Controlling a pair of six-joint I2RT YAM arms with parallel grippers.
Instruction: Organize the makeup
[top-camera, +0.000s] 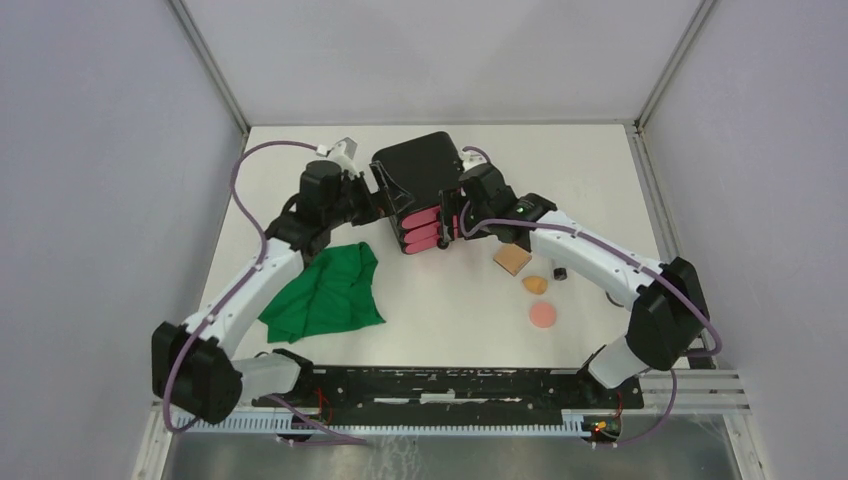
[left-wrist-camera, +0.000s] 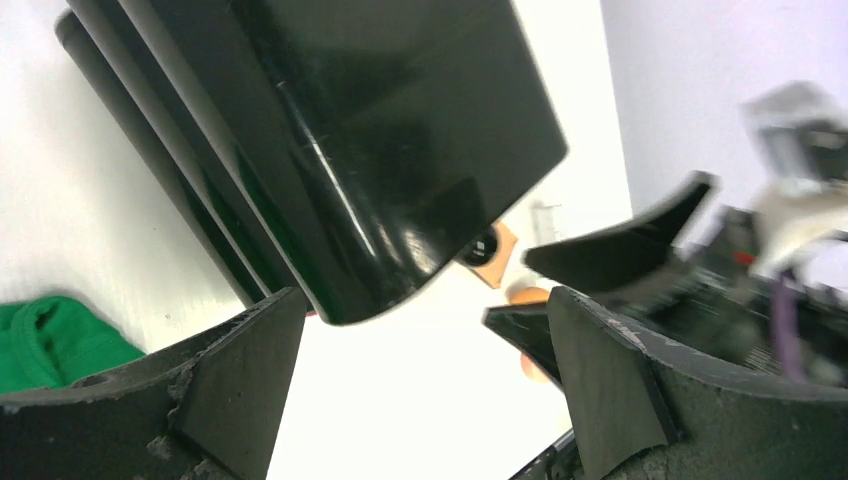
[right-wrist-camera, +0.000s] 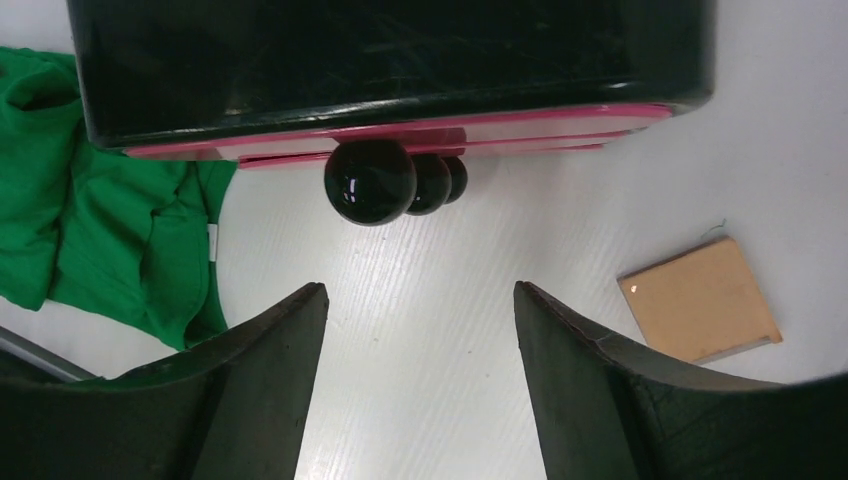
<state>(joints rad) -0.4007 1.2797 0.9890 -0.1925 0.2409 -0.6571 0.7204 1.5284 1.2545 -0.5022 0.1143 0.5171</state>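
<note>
Right gripper (right-wrist-camera: 418, 300): jaws spread wide, nothing in them, aimed straight at the row of glossy black ball knobs (right-wrist-camera: 370, 180) and just short of the nearest one. The knobs sit on the pink drawer fronts (top-camera: 422, 230) of the black plastic box (top-camera: 420, 170).

Left gripper (left-wrist-camera: 425, 300): also wide and empty, up against the box's other side. Can't tell if it touches.

Read: drawer-opening step, not yet gripped. Next move needs a short advance, a close on one knob and a straight pull, with the left side bracing so the box doesn't slide.

Makeup is all out on the white table (top-camera: 450, 310), to the right of the right gripper:
- tan square pad (right-wrist-camera: 700, 298) is nearest
- orange teardrop sponge (top-camera: 535, 284) and a small dark item (top-camera: 560, 272) lie beyond it
- pink round puff (top-camera: 542, 315) is furthest toward the arm bases

Crumpled green cloth (top-camera: 325, 290) lies on the opposite side — not part of it.
</note>
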